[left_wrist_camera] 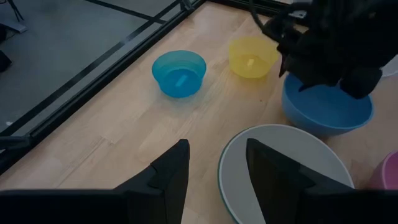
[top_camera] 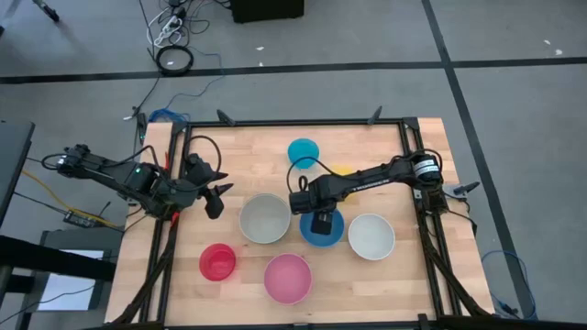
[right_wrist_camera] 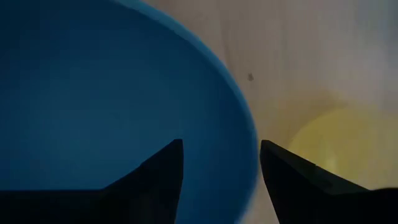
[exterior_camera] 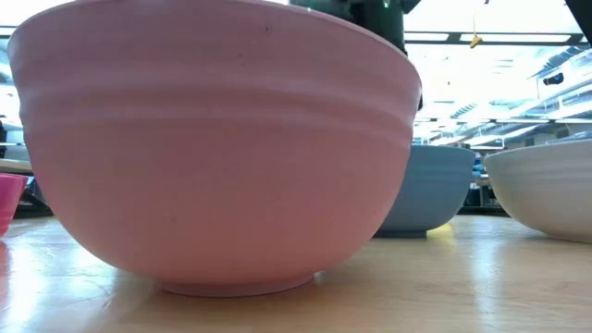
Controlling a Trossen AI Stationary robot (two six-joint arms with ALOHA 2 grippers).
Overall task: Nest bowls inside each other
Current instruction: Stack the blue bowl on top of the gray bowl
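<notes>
Seven bowls rest on their bases on the wooden table: cyan point(top_camera: 303, 151), yellow point(top_camera: 342, 170), grey-beige point(top_camera: 265, 218), blue point(top_camera: 332, 236), white point(top_camera: 371, 236), red point(top_camera: 218, 262) and pink point(top_camera: 288, 278). My right gripper point(top_camera: 321, 223) points down over the blue bowl and is open. In the right wrist view its fingers point(right_wrist_camera: 221, 146) stand on either side of the blue bowl's rim point(right_wrist_camera: 247, 134), one over the hollow, one outside. My left gripper point(top_camera: 215, 197) is open and raised beside the grey-beige bowl point(left_wrist_camera: 286, 168), holding nothing.
A black frame point(top_camera: 275, 124) runs along the table's far edge and down both sides. The yellow bowl point(right_wrist_camera: 339, 140) sits close behind the blue one. The pink bowl point(exterior_camera: 222, 148) fills the low view, with the blue point(exterior_camera: 430, 194) and white point(exterior_camera: 546, 194) bowls behind it.
</notes>
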